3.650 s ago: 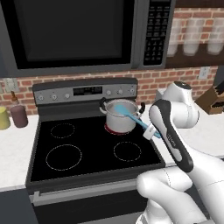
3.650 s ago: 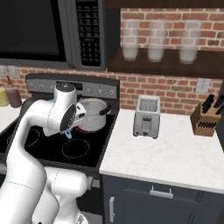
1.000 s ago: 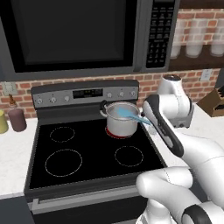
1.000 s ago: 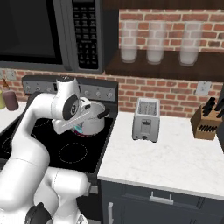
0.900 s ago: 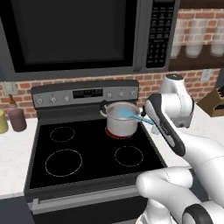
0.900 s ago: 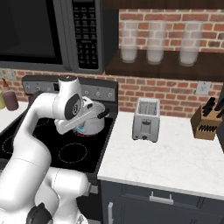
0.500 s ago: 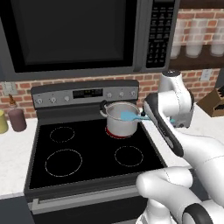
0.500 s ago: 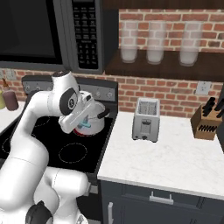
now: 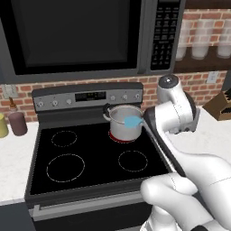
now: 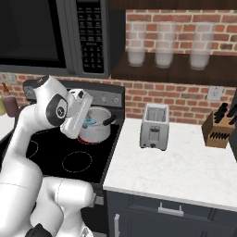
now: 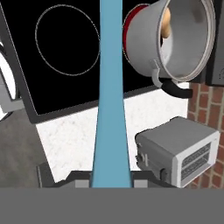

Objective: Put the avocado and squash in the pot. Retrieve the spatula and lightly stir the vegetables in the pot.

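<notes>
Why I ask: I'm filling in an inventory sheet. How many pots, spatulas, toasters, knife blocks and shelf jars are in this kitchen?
pot: 1
spatula: 1
toaster: 1
knife block: 1
shelf jars: 3
Total: 7

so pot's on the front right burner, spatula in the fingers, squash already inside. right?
Not quite. The left base view shows the pot on the back right burner, not the front right. The rest holds: the spatula is in the fingers, and the hand view shows the squash inside.
</notes>
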Tool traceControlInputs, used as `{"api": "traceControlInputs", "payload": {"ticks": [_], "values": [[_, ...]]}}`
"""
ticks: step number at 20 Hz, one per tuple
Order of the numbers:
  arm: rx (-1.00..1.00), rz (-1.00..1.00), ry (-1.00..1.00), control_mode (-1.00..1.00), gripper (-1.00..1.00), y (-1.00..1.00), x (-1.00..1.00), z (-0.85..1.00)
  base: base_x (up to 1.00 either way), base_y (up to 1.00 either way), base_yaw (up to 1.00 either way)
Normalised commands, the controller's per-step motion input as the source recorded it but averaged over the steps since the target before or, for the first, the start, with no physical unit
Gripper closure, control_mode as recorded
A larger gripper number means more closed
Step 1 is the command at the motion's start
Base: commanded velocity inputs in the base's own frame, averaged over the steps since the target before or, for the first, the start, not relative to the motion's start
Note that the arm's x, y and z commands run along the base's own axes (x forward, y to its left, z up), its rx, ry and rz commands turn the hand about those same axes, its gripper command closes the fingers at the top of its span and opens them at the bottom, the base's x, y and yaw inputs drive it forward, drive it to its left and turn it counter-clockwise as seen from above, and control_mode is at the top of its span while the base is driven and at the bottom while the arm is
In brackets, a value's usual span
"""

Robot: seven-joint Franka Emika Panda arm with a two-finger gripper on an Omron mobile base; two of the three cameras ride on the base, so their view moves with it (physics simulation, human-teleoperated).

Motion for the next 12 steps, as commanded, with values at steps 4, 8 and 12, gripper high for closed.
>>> {"api": "traceControlInputs", "payload": {"ticks": [4, 8, 12], "values": [[-0.03, 0.04, -0.03, -1.00, 1.00, 0.00, 0.20, 0.23, 0.00, 0.00, 0.00], [0.00, 0.02, 0.02, -1.00, 1.00, 0.00, 0.10, 0.00, 0.00, 0.00, 0.00], [0.00, 0.00, 0.00, -1.00, 1.00, 0.00, 0.05, 0.00, 0.00, 0.00, 0.00]]}}
